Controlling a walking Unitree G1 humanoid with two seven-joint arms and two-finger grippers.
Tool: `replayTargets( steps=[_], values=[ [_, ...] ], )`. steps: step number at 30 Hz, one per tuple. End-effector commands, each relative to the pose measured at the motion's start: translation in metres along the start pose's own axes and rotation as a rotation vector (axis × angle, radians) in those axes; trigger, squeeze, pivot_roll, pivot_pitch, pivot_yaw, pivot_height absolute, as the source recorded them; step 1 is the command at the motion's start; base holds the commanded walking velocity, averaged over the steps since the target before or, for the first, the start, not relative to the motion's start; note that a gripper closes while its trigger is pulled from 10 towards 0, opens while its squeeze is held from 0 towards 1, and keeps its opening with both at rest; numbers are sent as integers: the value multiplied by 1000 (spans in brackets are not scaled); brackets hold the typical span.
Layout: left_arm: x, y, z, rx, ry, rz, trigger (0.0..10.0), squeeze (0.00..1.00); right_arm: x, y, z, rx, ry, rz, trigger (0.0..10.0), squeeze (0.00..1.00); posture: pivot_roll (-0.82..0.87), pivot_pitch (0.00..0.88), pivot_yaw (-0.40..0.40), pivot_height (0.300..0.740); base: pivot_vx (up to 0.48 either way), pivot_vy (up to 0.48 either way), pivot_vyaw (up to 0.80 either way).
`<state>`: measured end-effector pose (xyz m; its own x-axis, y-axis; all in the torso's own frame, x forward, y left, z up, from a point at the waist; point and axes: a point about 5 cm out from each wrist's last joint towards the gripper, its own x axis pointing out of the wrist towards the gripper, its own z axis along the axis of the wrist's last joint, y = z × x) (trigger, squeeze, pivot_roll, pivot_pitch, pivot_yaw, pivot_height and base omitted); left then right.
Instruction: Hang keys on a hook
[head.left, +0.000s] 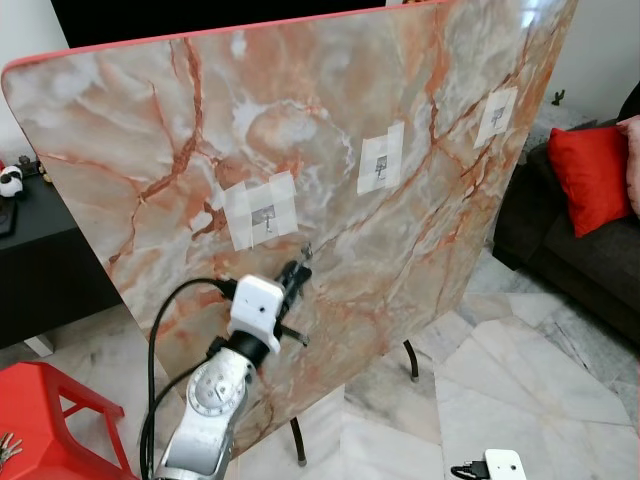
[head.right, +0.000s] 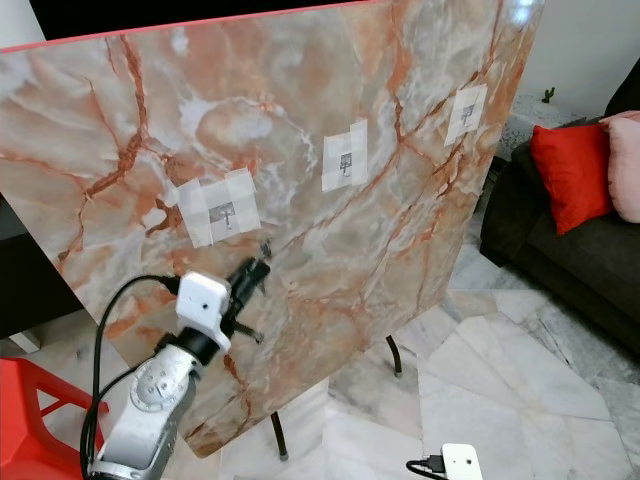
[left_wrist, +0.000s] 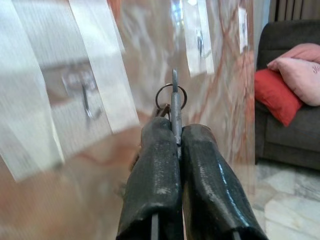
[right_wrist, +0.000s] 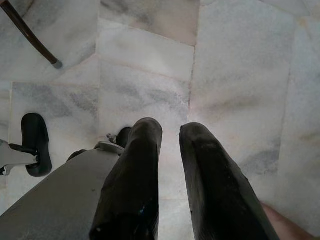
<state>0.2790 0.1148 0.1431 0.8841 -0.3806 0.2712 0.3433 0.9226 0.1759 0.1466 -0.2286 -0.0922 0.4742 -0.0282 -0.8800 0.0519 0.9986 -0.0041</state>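
A tilted marble board carries three small metal hooks under clear tape: a left hook, a middle hook and a right hook. My left gripper is raised to the board just below and right of the left hook, and is shut on a key with its ring sticking out past the fingertips. In the left wrist view the left hook stands to one side of the ring, apart from it. My right gripper hangs idle over the floor, open with nothing in it.
The board stands on thin black legs over a marble floor. A red stool is at my lower left, a black cabinet behind it. A dark sofa with a red cushion sits to the right.
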Motion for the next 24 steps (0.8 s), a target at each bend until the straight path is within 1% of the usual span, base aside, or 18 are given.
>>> replayTargets(
  steps=[1,7,10,24],
  values=[
    [3,2,6,-7,-16,8,10000,0,0,-2,2,2,-5,-6,10000,0,92,0,-72,740,0,0,0],
    [4,8,12,-14,-36,49,10000,0,0,-2,2,1,-5,-5,10000,0,92,0,-73,740,0,0,0],
    [4,10,12,-15,-34,53,10000,0,0,-2,2,1,-4,-5,10000,0,92,0,-72,740,0,0,0],
    [2,14,5,-8,25,88,10000,0,0,-2,2,-9,2,-4,10000,0,92,0,-73,740,0,0,0]
  ],
)
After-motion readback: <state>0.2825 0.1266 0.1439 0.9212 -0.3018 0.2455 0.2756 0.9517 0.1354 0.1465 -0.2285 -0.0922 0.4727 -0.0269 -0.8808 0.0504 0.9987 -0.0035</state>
